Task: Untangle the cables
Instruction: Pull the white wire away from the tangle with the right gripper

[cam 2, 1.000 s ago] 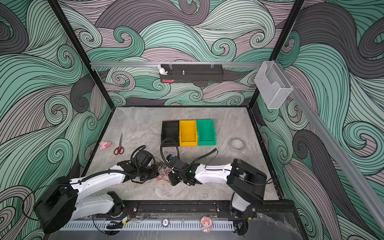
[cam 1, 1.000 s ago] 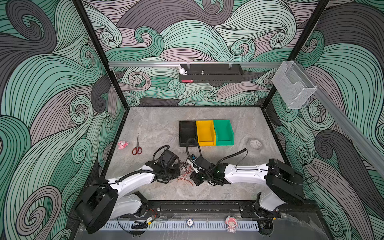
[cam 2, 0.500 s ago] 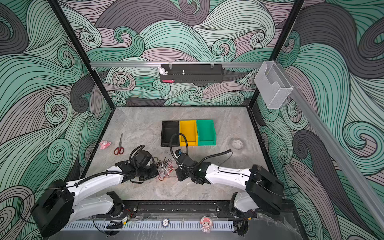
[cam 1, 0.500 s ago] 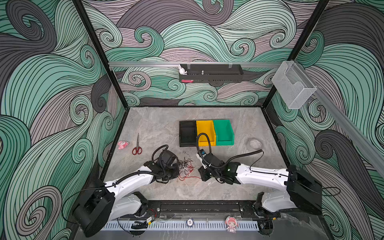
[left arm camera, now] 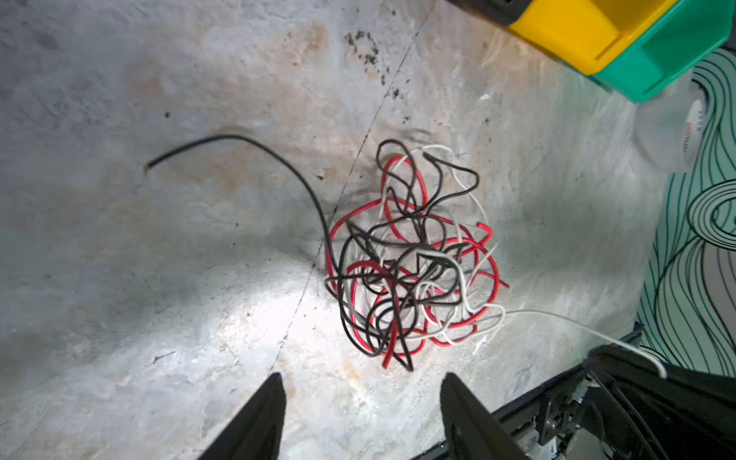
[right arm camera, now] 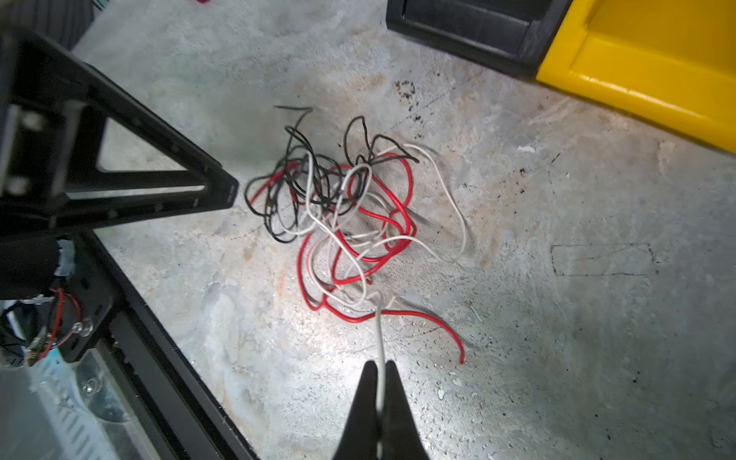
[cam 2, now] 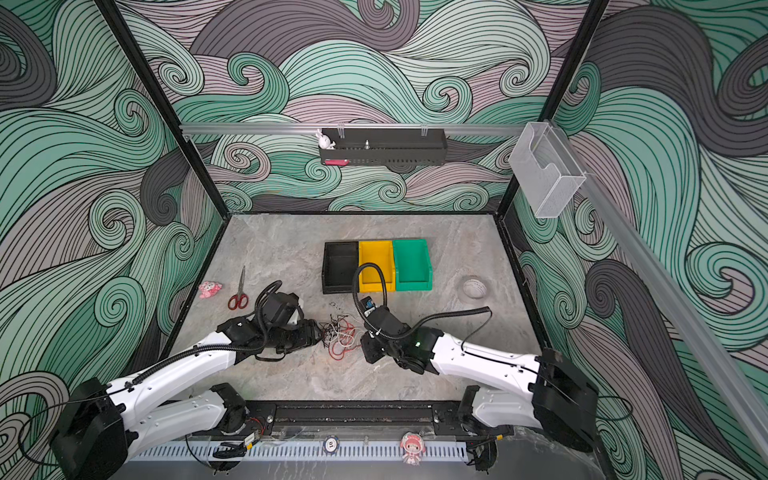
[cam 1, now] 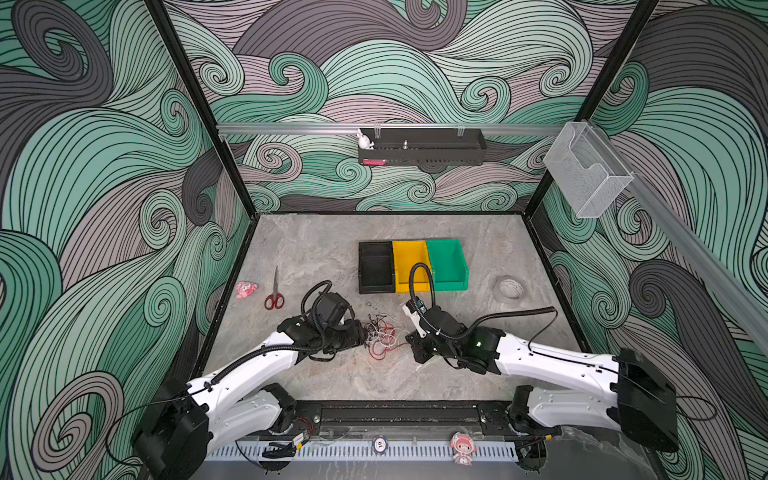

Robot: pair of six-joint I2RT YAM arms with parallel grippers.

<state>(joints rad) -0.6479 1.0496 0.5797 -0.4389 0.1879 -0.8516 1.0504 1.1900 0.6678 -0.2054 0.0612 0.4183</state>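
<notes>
Judging the cables (left arm camera: 410, 259) light, limp and snag-prone, I clamp my right end effector (right arm camera: 380, 370) near the end of a white cable (right arm camera: 380, 342); my left end effector (left arm camera: 362, 378), at their 9 o'clock, gapes empty.

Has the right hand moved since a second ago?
Yes. In a top view the right hand has gone right, from below the edge of the black bin to below the yellow bin.

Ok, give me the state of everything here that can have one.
left hand, open, holding nothing.
right hand, shut on the white cable.
white cable, pinched, running back into the tangle.
cables, knotted together in one heap.
scissors, closed, lying flat.
</notes>
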